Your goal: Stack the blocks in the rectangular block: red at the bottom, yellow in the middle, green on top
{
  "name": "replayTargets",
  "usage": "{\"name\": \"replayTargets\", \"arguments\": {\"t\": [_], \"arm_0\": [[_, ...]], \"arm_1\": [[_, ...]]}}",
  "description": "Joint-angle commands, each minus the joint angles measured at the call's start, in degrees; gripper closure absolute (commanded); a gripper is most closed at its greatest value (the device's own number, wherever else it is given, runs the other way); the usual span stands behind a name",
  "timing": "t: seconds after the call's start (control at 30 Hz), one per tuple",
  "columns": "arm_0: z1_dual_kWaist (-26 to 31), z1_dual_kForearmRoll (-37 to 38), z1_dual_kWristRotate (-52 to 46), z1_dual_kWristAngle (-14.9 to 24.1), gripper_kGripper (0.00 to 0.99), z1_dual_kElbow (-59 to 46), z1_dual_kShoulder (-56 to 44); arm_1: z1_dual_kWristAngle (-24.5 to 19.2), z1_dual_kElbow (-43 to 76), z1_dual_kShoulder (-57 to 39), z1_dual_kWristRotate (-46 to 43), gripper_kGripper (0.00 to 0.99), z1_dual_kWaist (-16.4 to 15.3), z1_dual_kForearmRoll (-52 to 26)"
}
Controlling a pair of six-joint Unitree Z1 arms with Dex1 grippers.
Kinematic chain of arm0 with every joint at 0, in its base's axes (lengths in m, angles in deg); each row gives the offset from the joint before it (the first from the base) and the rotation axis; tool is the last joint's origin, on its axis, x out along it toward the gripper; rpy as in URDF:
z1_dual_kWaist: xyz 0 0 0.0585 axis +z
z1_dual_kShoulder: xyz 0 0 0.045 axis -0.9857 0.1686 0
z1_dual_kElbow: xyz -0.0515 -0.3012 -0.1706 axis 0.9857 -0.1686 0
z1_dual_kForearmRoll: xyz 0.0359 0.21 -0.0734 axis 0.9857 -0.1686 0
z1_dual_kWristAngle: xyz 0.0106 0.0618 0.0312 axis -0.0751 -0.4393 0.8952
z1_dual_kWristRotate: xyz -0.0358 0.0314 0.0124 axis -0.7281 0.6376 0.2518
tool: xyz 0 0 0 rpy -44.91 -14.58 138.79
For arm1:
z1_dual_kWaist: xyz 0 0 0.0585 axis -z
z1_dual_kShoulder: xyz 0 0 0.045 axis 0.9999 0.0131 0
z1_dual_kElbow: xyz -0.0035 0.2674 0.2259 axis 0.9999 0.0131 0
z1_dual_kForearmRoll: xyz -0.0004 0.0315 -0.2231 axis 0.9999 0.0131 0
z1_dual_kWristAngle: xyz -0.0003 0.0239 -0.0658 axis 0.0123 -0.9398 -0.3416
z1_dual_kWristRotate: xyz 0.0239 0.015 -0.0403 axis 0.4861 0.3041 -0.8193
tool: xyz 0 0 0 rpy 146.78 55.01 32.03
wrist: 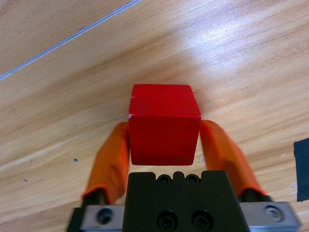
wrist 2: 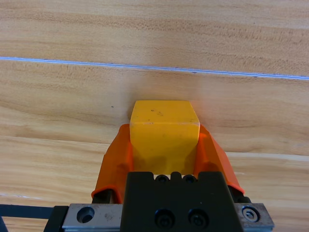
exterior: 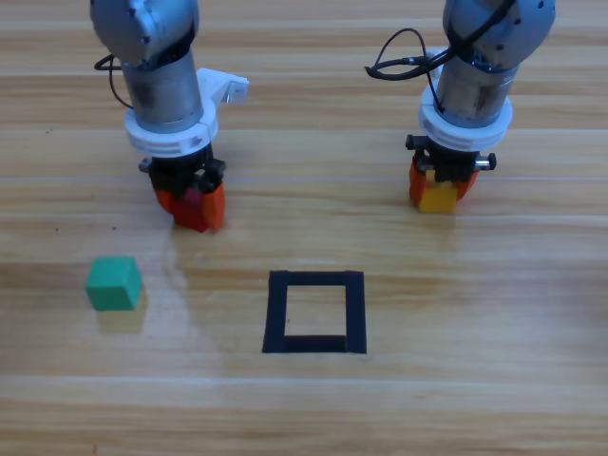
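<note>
The red cube sits between the orange jaws of my left gripper, which is shut on it at the table's left, up and left of the black tape rectangle. On the right, my right gripper is shut on the yellow cube, up and right of the rectangle. Both cubes are low over the wood; I cannot tell whether they touch it. The green cube lies alone at the left, below the left gripper. Only wood shows inside the rectangle.
A corner of the tape shows at the left wrist view's right edge. A strip of tape also shows at the bottom left of the right wrist view. Bare wood lies between the two arms.
</note>
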Motion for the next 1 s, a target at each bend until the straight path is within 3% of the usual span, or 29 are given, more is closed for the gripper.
{"name": "replayTargets", "arguments": {"t": [0.03,0.1,0.2,0.47,0.73,1.0], "arm_0": [[1.05,0.74,-0.13,0.49,0.685,-0.85,1.29],[0.96,1.0,-0.48,0.49,0.806,-1.11,0.59],[0.7,1.09,-2.85,1.46,0.873,-1.55,-0.29],[-2.9,0.83,-14.37,2.34,0.927,-4.72,-5.65],[-12.31,1.7,-28.08,1.99,0.927,-9.29,-15.15],[-22.41,-0.49,-38.27,4.63,0.958,-9.38,-14.88]], "arm_1": [[-0.44,3.43,0.0,-0.3,0.99,0.53,0.55],[-1.4,5.72,-2.63,0.14,0.99,0.26,0.55],[-2.9,9.94,-7.73,0.67,0.99,-0.7,0.46],[-3.34,20.31,-18.89,1.28,0.99,-3.6,-1.21],[-2.81,25.41,-21.35,1.72,0.99,-4.48,-3.67],[-2.55,26.2,-19.95,1.72,0.99,-4.66,-4.72]]}}
